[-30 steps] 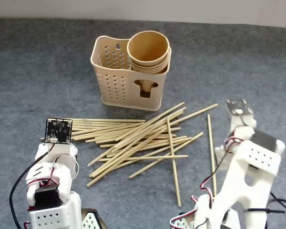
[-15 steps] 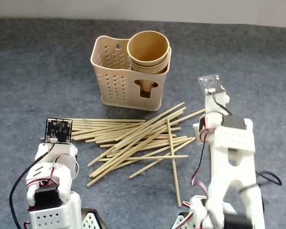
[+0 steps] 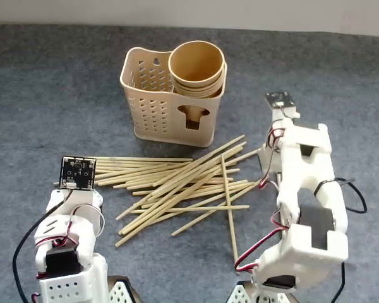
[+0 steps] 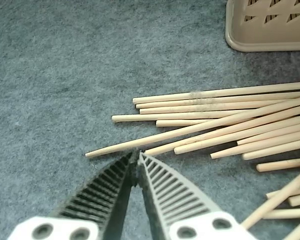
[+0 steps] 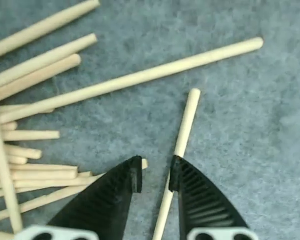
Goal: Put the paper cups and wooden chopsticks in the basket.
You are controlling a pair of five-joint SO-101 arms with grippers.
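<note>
Wooden chopsticks (image 3: 177, 186): lying loose in a crossed fan on the grey carpet (image 3: 50, 95), just in front of the basket; I am not seeing any inside it.
Paper cups (image 3: 197, 66): sitting nested and upright in the basket, at the end nearer the right arm.
Basket (image 3: 151, 107): standing upright beyond the pile, touching none of the sticks.
Why it is lying this way: I am judging the cup part as done and the sticks as the remaining work. A tangled pile is hard to pinch, so strays at the edge are making the easier targets.
Right gripper (image 5: 155, 180): hanging low over a stray chopstick (image 5: 182, 135) that is lying apart from the heap. Its jaws are parted by a narrow gap and holding nothing, and the stick is running just under one fingertip. I am reading this as lining up for a pinch.
Left gripper (image 4: 137, 160): its jaws are pressed together and empty, with the tips sitting just beside the end of a chopstick at the pile's left end.
</note>
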